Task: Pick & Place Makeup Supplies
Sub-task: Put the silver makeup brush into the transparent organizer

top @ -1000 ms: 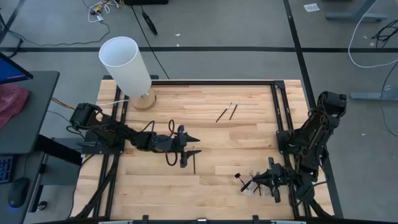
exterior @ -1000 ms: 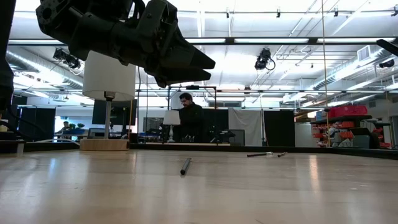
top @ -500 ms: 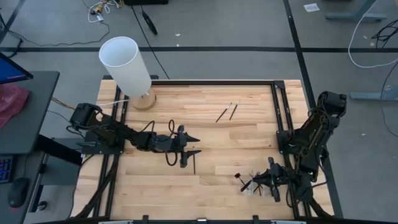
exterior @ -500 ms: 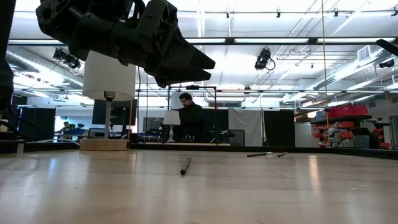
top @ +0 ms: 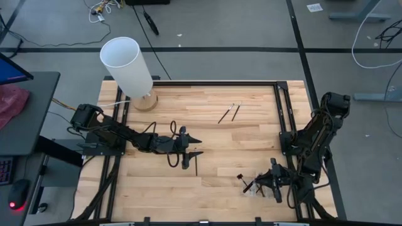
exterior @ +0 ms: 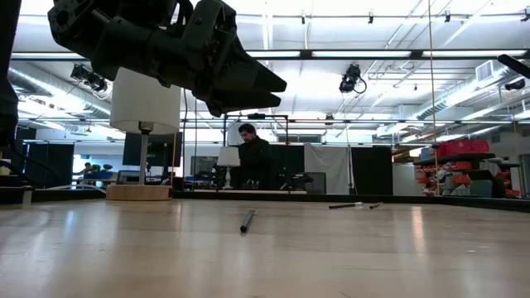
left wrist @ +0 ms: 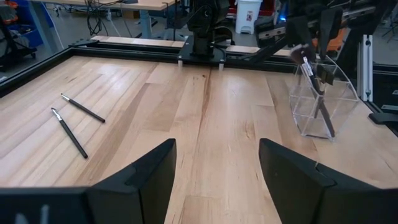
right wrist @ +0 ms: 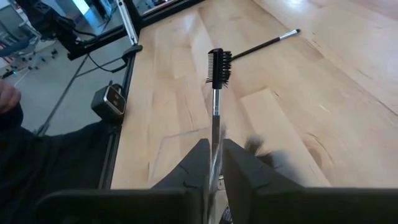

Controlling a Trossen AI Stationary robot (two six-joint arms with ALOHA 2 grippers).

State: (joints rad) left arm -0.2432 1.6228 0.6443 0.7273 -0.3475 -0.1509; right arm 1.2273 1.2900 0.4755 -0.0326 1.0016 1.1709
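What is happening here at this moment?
The right claw holds a brush with a dark comb-like head over a clear holder at the table's near right corner. The left claw hovers open above the middle. Two brushes lie loose at the far side, and one more lies under the left arm.

The middle of the wooden table lies bare, with wide free room between the arms. On the far left, the white cylinder on its wooden base stands tall. Two brushes lie flat far of centre, one brush just on the near side of the left gripper. The clear holder blocks the near right corner.
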